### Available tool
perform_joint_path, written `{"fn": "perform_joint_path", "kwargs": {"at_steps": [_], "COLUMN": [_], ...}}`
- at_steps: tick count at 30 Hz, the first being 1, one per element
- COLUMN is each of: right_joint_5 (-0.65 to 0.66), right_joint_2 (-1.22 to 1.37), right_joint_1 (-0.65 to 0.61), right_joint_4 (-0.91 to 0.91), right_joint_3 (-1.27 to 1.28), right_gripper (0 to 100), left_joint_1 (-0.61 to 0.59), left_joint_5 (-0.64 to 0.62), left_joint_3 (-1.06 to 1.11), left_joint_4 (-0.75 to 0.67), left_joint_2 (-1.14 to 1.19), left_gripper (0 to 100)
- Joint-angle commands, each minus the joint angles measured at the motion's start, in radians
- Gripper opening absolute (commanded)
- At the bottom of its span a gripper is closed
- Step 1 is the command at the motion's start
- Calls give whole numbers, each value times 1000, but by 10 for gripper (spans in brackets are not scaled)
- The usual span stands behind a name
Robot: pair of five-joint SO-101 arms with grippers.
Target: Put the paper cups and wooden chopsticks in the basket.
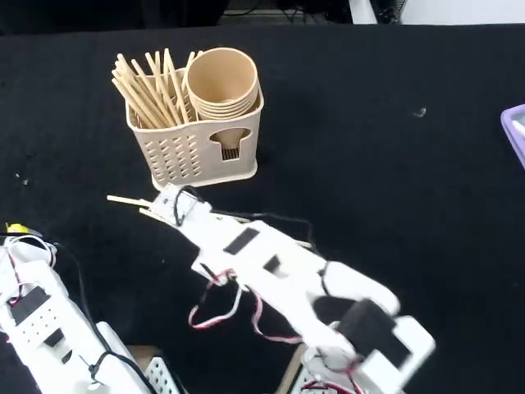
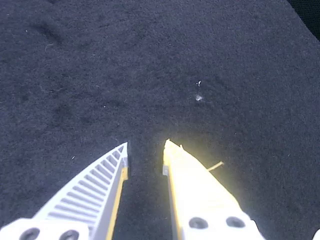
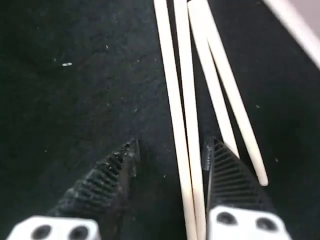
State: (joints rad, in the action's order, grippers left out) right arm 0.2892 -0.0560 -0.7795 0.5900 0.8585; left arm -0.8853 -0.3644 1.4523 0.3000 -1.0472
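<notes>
Right fingers (image 3: pixel 227 175) spread over chopsticks (image 3: pixel 173 100) cut off at the frame; left fingers (image 2: pixel 192 185) parted.

Black cloth covers my desk (image 1: pixel 394 164). The basket (image 1: pixel 197 152) stands on it, loose chopsticks (image 1: pixel 125 199) lie flat just before the basket, and a purple object (image 1: pixel 515 131) sits at the edge.

place: robotics lab bench | surface: black cloth (image 1: pixel 394 180) spread under the basket (image 1: pixel 197 152) | gear: white arm (image 1: pixel 287 279) in front of the basket, loose red and white wires (image 1: pixel 197 318) trailing from it, second white arm (image 1: pixel 41 328) front-left | behind the basket: dark cords (image 1: pixel 262 10) past the table edge
</notes>
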Motion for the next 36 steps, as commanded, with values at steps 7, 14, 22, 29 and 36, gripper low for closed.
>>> {"fn": "perform_joint_path", "kwargs": {"at_steps": [7,14,22,29,36], "right_joint_5": [34,32,31,31,31], "right_joint_2": [42,-194,-522,-404,-10], "right_joint_1": [-9,-9,-14,-100,-114], "right_joint_4": [115,180,218,155,87], "right_joint_3": [-131,-53,74,30,-193], "right_gripper": [8,10,11,202,209], "left_joint_1": [8,8,8,8,8], "left_joint_5": [11,11,11,11,11], "left_joint_3": [-12,-12,-12,-13,-12], "left_joint_4": [-20,-20,-20,-20,-20], "left_joint_2": [-17,-17,-17,-17,-17], "left_gripper": [127,127,127,127,127]}}
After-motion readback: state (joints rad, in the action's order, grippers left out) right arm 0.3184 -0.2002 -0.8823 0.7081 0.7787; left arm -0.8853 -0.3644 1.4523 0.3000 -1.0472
